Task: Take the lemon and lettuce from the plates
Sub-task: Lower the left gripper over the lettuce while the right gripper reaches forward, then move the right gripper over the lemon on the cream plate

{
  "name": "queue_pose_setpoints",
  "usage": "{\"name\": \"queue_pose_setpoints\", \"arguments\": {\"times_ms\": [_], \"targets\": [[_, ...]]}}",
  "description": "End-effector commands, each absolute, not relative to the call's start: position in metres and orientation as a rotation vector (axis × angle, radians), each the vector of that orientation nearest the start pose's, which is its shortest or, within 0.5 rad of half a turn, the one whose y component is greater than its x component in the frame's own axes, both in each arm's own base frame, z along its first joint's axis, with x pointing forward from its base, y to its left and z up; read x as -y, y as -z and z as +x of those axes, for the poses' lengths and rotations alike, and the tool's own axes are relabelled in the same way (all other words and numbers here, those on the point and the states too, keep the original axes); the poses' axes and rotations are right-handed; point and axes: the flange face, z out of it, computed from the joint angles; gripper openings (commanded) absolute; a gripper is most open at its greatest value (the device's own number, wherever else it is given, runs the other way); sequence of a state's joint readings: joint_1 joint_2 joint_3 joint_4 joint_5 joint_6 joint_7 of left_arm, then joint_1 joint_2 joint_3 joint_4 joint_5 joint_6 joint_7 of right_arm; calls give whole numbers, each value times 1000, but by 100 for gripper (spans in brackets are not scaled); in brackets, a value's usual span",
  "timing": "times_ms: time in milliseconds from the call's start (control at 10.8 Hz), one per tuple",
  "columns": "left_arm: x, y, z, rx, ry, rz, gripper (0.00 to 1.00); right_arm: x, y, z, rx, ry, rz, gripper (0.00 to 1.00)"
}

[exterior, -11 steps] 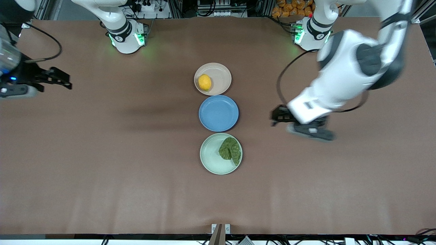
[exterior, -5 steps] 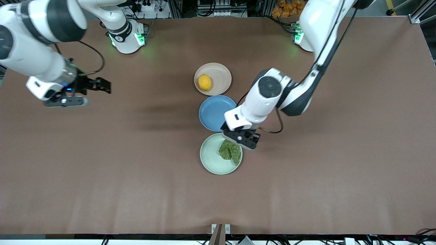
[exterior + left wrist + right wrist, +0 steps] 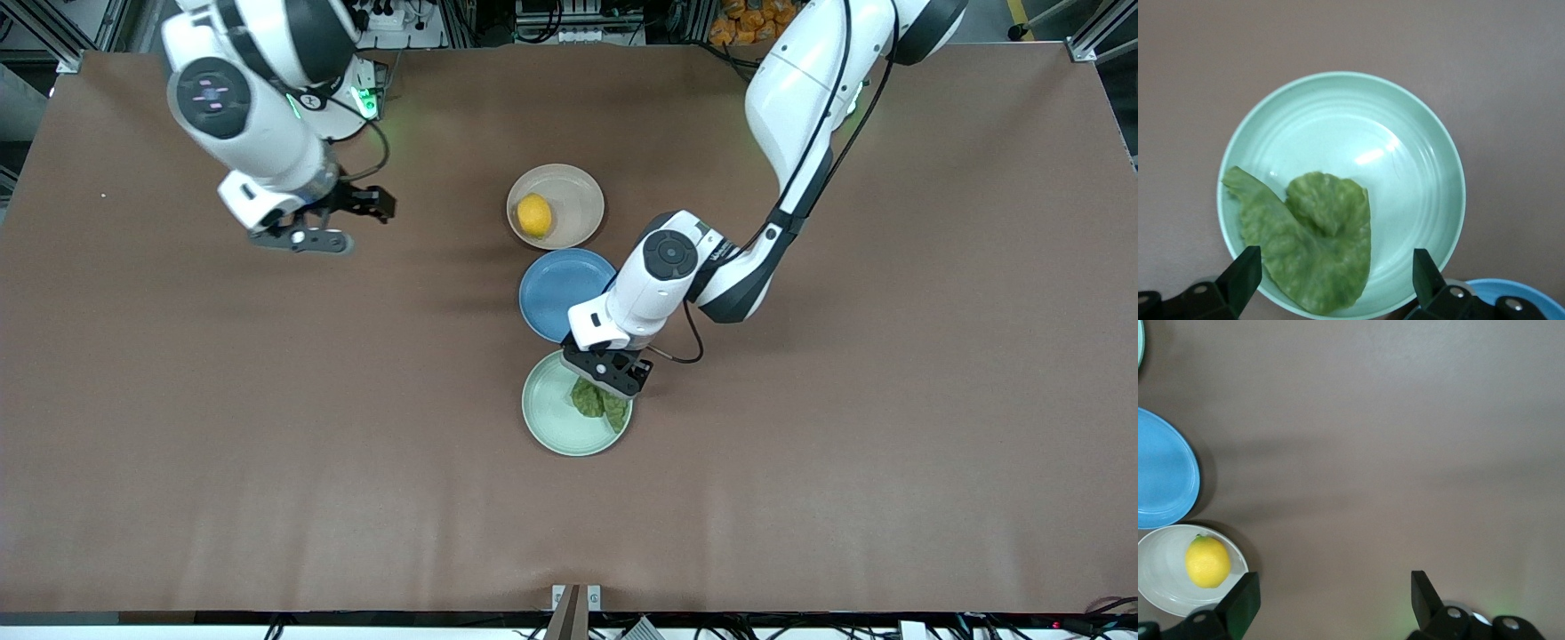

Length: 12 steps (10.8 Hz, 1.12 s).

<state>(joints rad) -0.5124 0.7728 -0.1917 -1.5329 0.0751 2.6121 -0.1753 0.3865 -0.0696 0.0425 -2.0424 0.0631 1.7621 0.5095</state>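
Note:
The yellow lemon (image 3: 534, 215) lies on the beige-pink plate (image 3: 578, 200); it also shows in the right wrist view (image 3: 1207, 562). The dark green lettuce (image 3: 600, 403) lies on the pale mint plate (image 3: 547, 418), also in the left wrist view (image 3: 1311, 250). My left gripper (image 3: 609, 373) is open and hovers over the lettuce and the mint plate's (image 3: 1418, 153) rim, fingers apart on either side of the leaf. My right gripper (image 3: 360, 209) is open and empty over bare table, toward the right arm's end from the lemon plate (image 3: 1165, 587).
A bright blue plate (image 3: 560, 293) sits between the two task plates, partly covered by the left arm's wrist; it also shows in the right wrist view (image 3: 1161, 473). The brown table (image 3: 267, 444) stretches wide around the plates.
My left gripper has swung in from the left arm's end and dropped closer over the lettuce. My right gripper has moved from the table's end toward the lemon plate.

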Motion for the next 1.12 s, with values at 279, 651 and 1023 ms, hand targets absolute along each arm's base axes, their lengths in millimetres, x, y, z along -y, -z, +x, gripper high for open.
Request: {"name": "queue_pose_setpoints", "arguments": {"times_ms": [279, 651, 1023], "targets": [[453, -191, 580, -894, 423, -3086, 96, -283, -375, 413, -240, -306, -3056, 100], [453, -190, 580, -879, 418, -3096, 89, -374, -307, 371, -203, -230, -3069, 100], [453, -193, 581, -851, 423, -3107, 87, -409, -257, 347, -205, -207, -3081, 100]]}}
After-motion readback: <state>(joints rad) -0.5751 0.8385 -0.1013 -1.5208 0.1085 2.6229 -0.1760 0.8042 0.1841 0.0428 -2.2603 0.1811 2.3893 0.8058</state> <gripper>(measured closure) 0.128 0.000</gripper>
